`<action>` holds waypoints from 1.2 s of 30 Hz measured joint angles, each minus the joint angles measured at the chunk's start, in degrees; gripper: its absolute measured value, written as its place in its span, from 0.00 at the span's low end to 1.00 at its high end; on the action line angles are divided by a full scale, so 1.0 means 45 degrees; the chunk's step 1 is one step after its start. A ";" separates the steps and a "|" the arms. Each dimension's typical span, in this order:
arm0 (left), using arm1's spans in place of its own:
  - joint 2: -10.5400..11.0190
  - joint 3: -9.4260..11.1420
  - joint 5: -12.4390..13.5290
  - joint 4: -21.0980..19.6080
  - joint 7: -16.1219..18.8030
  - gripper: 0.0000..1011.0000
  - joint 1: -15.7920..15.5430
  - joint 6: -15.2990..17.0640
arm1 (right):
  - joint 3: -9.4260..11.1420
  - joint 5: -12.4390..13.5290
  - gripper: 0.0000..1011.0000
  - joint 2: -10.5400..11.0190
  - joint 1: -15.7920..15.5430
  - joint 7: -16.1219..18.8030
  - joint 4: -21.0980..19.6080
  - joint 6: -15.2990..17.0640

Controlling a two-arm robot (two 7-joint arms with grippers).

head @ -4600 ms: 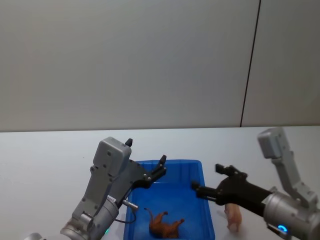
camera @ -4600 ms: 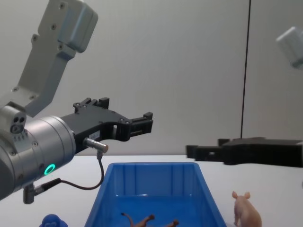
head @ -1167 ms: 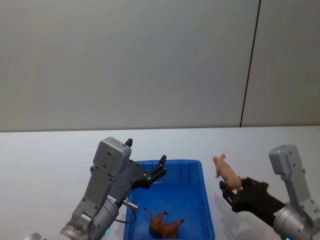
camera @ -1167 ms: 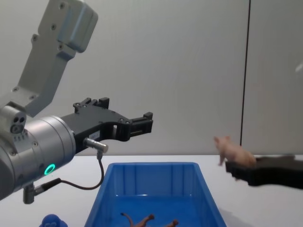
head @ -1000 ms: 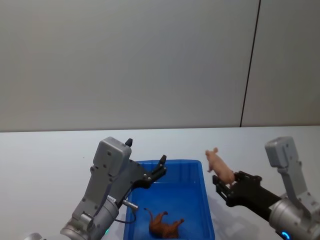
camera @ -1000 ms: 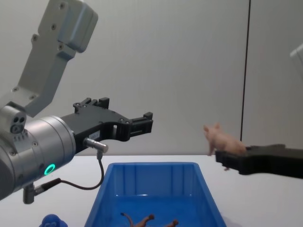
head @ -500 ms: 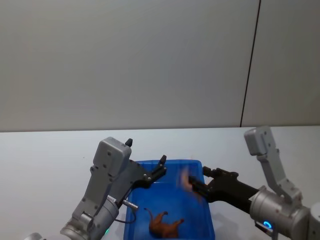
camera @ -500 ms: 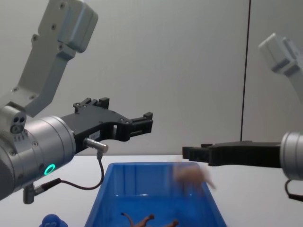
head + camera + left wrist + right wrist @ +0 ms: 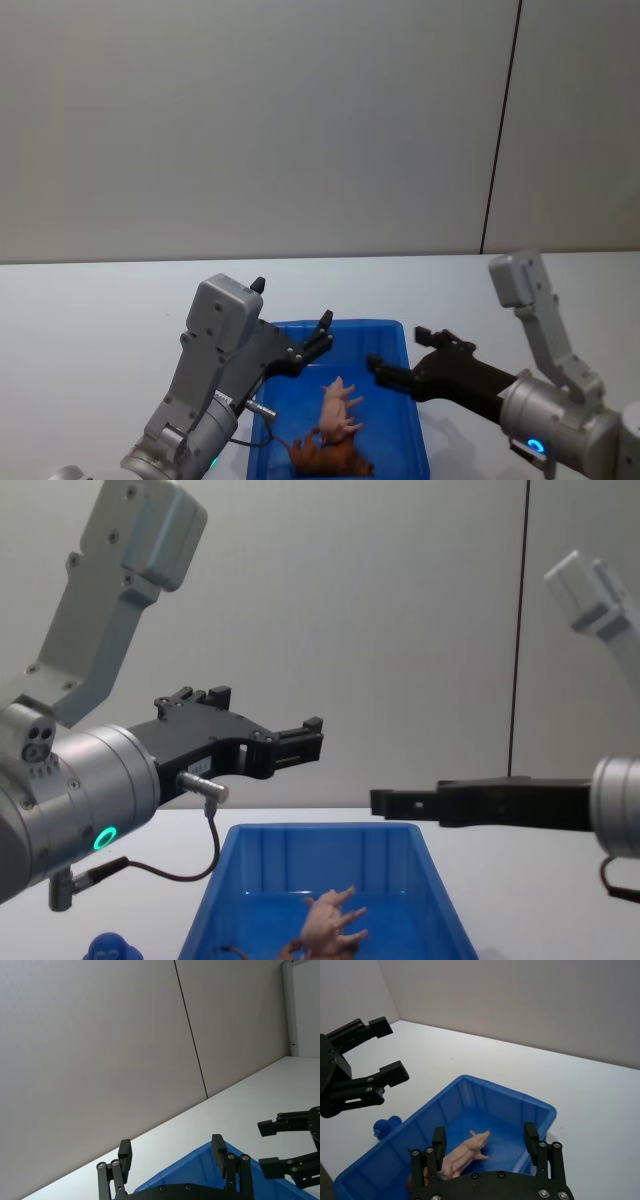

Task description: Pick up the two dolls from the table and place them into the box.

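The pale pink pig (image 9: 338, 408) lies on its side inside the blue box (image 9: 340, 326), resting against the brown lion (image 9: 330, 460) at the near end. The right wrist view looks down on the pig (image 9: 465, 1152) in the box (image 9: 485, 1085). In the chest view the pig (image 9: 330, 920) lies legs to the right. My right gripper (image 9: 397, 349) hangs open and empty above the box's right side, with both fingers to the right of the pig below (image 9: 485, 1132). My left gripper (image 9: 291, 301) is open and empty, raised over the box's far left corner.
A small blue object (image 9: 110, 948) sits on the white table (image 9: 100, 310) left of the box; it is also in the right wrist view (image 9: 385, 1126). A grey wall with a dark vertical seam (image 9: 500, 130) stands behind the table.
The right gripper carried the pig leftward over the box and opened. The pig dropped in and now lies against the lion. The left arm has not moved.
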 joint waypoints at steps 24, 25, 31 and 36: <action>0.0004 -0.0004 0.0005 -0.0001 -0.0001 0.99 0.0016 0.0001 | 0.0760 0.0056 0.99 0.1497 -0.1385 -0.0674 -0.0943 -0.1267; 0.0010 -0.0009 0.0012 -0.0005 -0.0001 0.99 0.0022 0.0004 | 0.0784 0.0061 0.99 0.1543 -0.1430 -0.0692 -0.0966 -0.1300; 0.0173 -0.0084 0.0036 -0.0157 0.0090 0.99 0.0157 0.0086 | 0.0848 0.0075 0.99 0.1678 -0.1565 -0.0738 -0.1036 -0.1403; 0.0482 -0.0235 -0.0033 -0.0435 0.0356 0.99 0.0449 0.0281 | 0.0882 0.0082 0.99 0.1748 -0.1630 -0.0760 -0.1073 -0.1460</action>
